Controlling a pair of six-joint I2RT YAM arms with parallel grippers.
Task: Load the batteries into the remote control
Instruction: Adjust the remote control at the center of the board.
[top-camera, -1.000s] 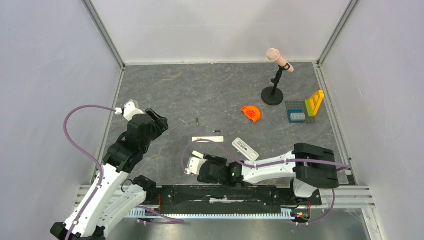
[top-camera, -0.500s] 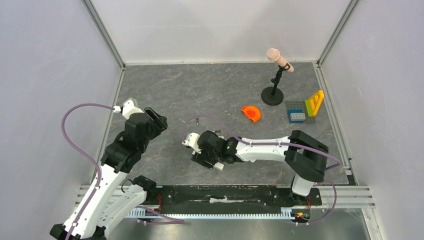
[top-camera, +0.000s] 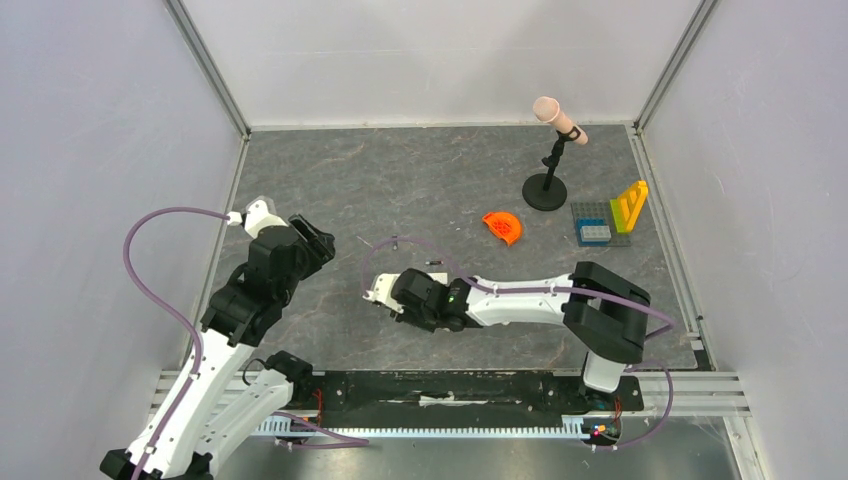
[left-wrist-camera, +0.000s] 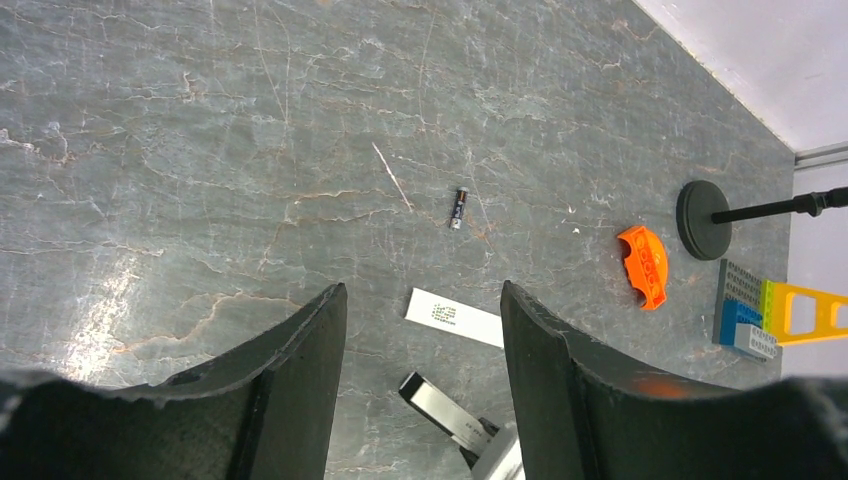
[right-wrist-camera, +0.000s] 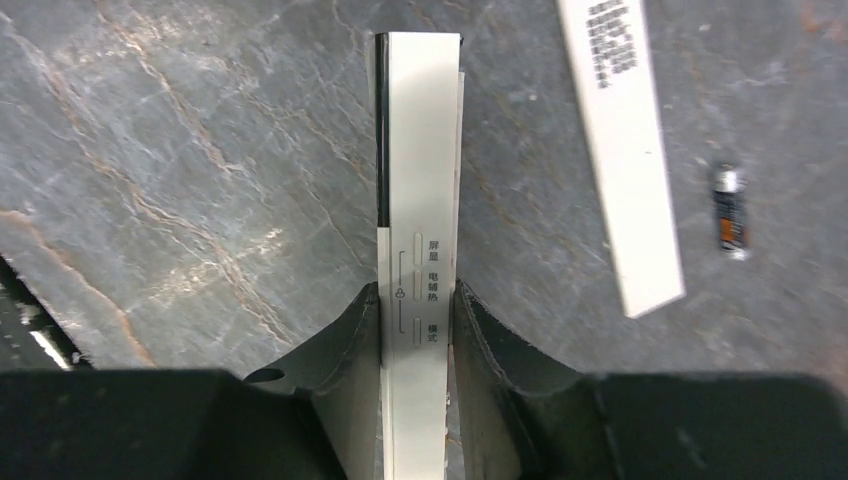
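My right gripper (right-wrist-camera: 418, 300) is shut on the remote control (right-wrist-camera: 420, 180), a long slim white bar with printed button labels and a dark strip along one edge. It holds the remote above the table, left of centre in the top view (top-camera: 385, 297). The remote's end also shows in the left wrist view (left-wrist-camera: 450, 410). One dark battery (right-wrist-camera: 730, 212) with an orange band lies on the table to the right; it also shows in the top view (top-camera: 435, 263). Another battery (left-wrist-camera: 457, 208) lies farther back (top-camera: 396, 240). My left gripper (left-wrist-camera: 422, 290) is open, empty and raised at the left (top-camera: 315, 240).
A flat white strip with small print (right-wrist-camera: 620, 150) lies on the table beside the held remote (left-wrist-camera: 455, 317). An orange piece (top-camera: 503, 227), a microphone on a black stand (top-camera: 545, 190) and a baseplate with coloured bricks (top-camera: 610, 222) stand at the back right.
My right arm has moved slightly back. It now covers the white strip and the shorter white block in the top view. The left arm has barely moved.
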